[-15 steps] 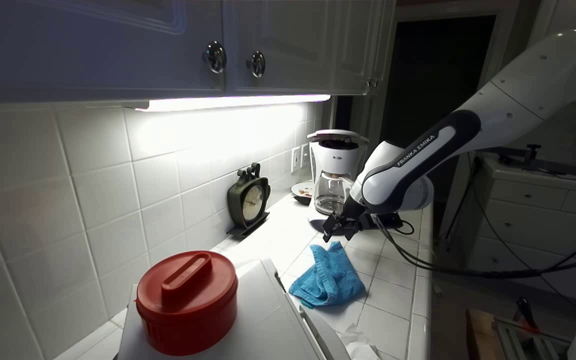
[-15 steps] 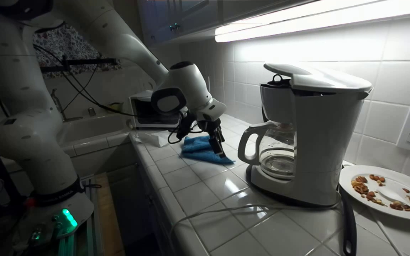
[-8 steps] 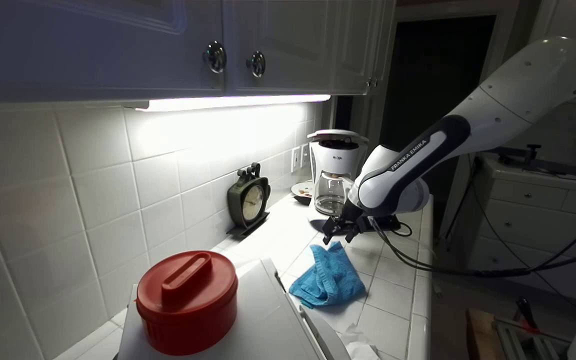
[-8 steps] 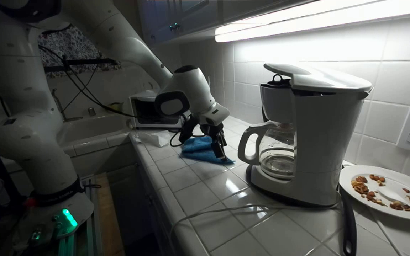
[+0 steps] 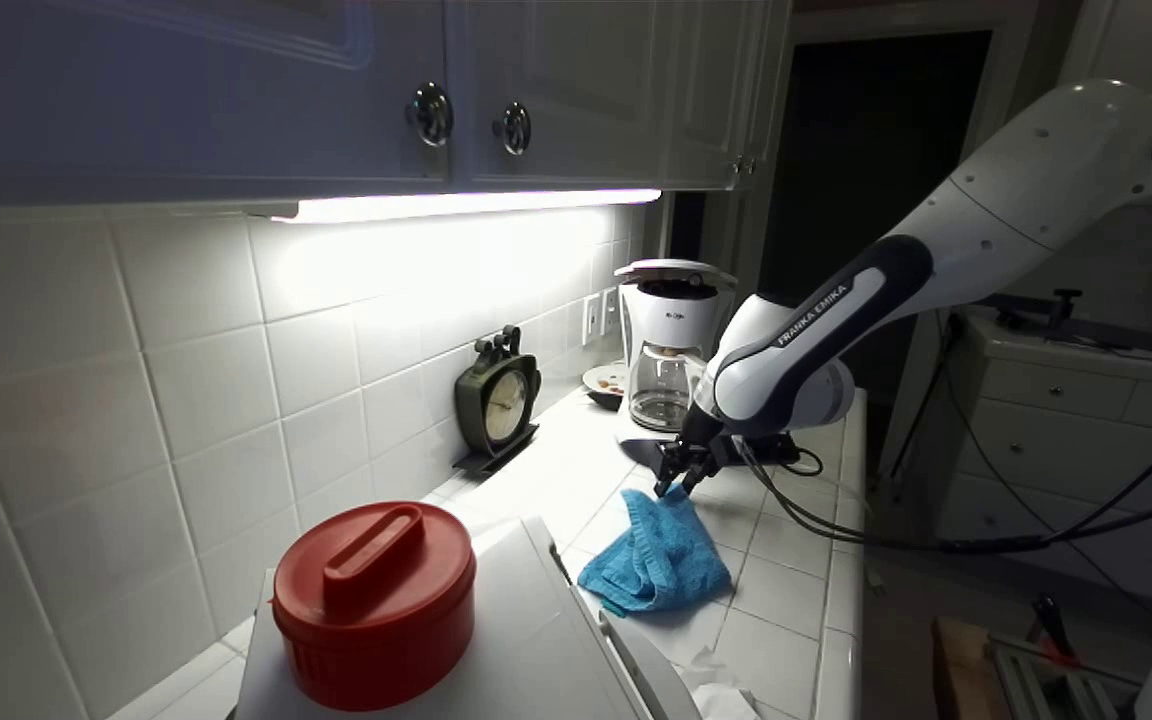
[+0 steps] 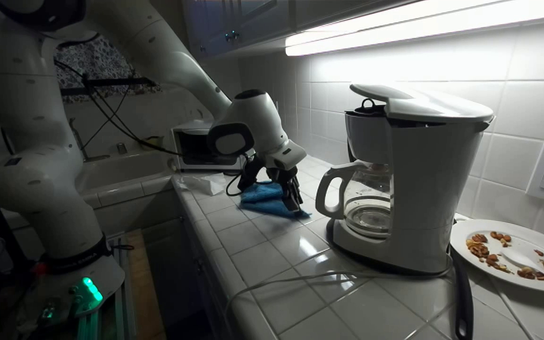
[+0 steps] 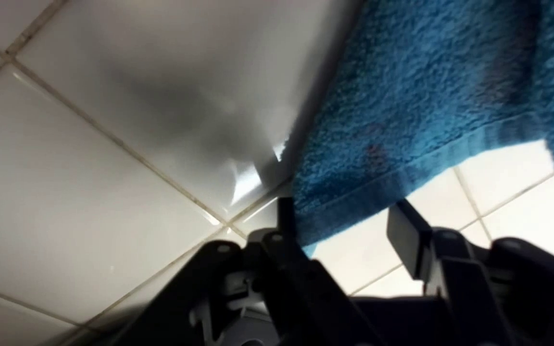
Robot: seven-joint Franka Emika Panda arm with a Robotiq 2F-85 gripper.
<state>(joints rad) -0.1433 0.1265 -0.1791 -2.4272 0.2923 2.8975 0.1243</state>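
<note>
Pointing down at a corner of the blue towel (image 7: 421,96), the pincer (image 7: 343,214) has its fingers (image 7: 407,235) parted by a moderate gap; in the wrist view that corner shows between them, though contact cannot be told. The towel lies rumpled on the white tiled counter (image 6: 267,259). Near it, in both exterior views, stand a coffee maker (image 6: 428,198) and its glass pot (image 6: 366,193), with a plate (image 6: 527,230) of nuts (image 6: 478,250) just beside. In an exterior view, a red tub (image 5: 376,640) sits on a white box (image 5: 526,630).
</note>
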